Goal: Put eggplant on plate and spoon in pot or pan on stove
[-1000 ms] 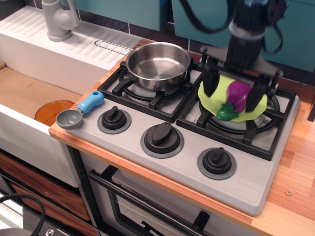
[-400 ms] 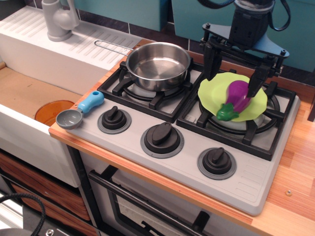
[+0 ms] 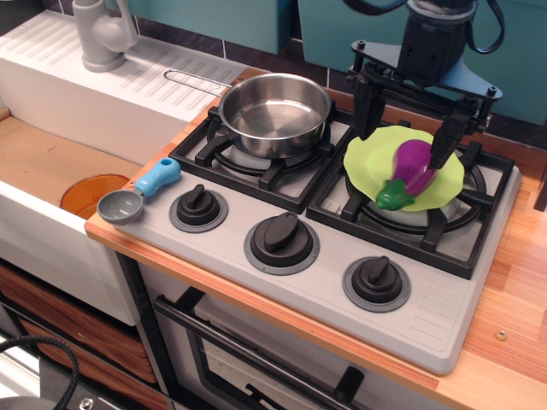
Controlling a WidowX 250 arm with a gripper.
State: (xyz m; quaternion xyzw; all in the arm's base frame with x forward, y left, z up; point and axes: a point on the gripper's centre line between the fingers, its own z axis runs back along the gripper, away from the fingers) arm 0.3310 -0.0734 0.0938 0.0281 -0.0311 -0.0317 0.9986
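The purple eggplant (image 3: 408,170) with its green cap lies on the lime-green plate (image 3: 369,162), which rests on the right burner of the grey stove (image 3: 427,307). My gripper (image 3: 407,130) is open and empty, raised just above the eggplant with one finger on each side. The steel pot (image 3: 275,111) stands empty on the left burner, its wire handle pointing back left. The spoon (image 3: 139,192), with a light-blue handle and grey bowl, lies on the stove's front left corner.
An orange disc (image 3: 90,194) lies in the sink basin at the left. A grey tap (image 3: 101,34) stands on the white drainboard behind. Three black knobs (image 3: 281,237) line the stove's front. Wooden counter (image 3: 513,333) runs along the right.
My gripper has risen off the eggplant and stands open above it. The eggplant stays lying on the plate. Between 0.4 s ago and now nothing moved.
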